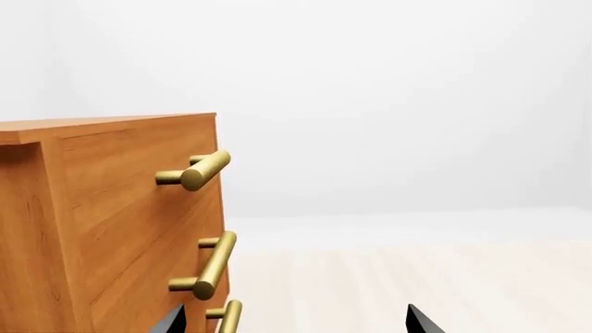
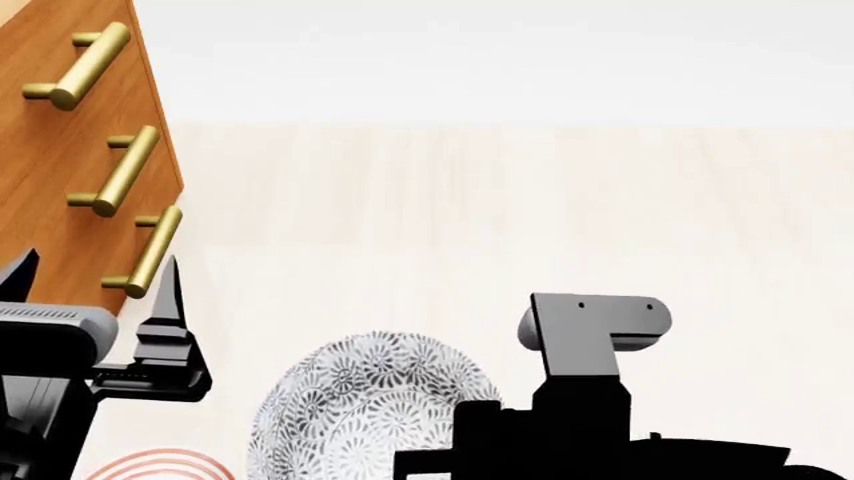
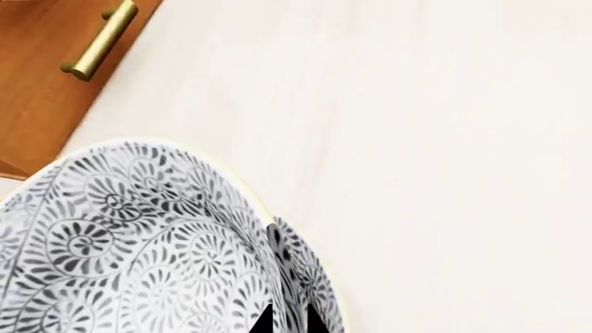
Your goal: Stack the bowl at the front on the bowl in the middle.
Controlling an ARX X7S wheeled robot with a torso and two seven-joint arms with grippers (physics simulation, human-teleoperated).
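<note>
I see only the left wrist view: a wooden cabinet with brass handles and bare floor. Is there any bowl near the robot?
Observer: Yes. The head view shows a grey patterned bowl low between the two arms.
Operator: Does the right gripper hold it?
Observer: In the right wrist view the right gripper is closed over the bowl's rim, with one finger inside and one outside.
Operator: Is another bowl visible?
Observer: Only a red-ringed rim at the head view's lower edge, on the left-arm side of the patterned bowl. The rest is cut off.
</note>
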